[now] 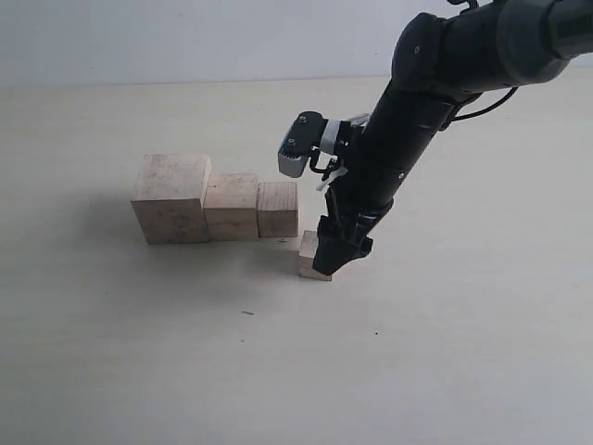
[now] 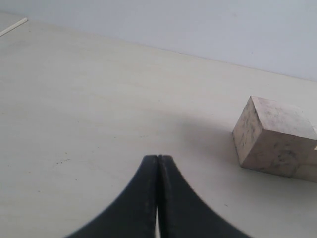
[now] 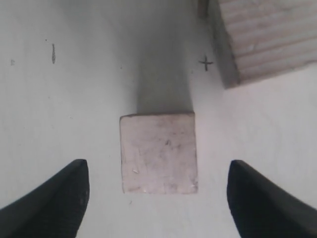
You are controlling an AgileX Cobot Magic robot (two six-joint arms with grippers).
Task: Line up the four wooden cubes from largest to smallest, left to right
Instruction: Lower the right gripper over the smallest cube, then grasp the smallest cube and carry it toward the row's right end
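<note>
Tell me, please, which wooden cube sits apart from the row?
The smallest cube, beneath the open right gripper; the other three touch side by side.

Bench [image 1: 463, 352]: pale, matte surface. 3 wooden cubes sit in 1 row left of bench centre, parallel to the far edge, with neighbouring faces touching. Order: largest cube [image 1: 171, 199] at the left end, second cube [image 1: 232, 206] in the middle, third cube [image 1: 278, 209] at the right end.

The smallest cube [image 1: 309, 257] sits apart from the row, just off the third cube's near right corner, toward the near edge.

The right arm [image 1: 417, 111] descends from the far right corner. The right gripper [image 1: 338, 258] points down at the smallest cube and hides its right side; contact not readable. A grey camera module [image 1: 296, 148] sits on the wrist.
</note>
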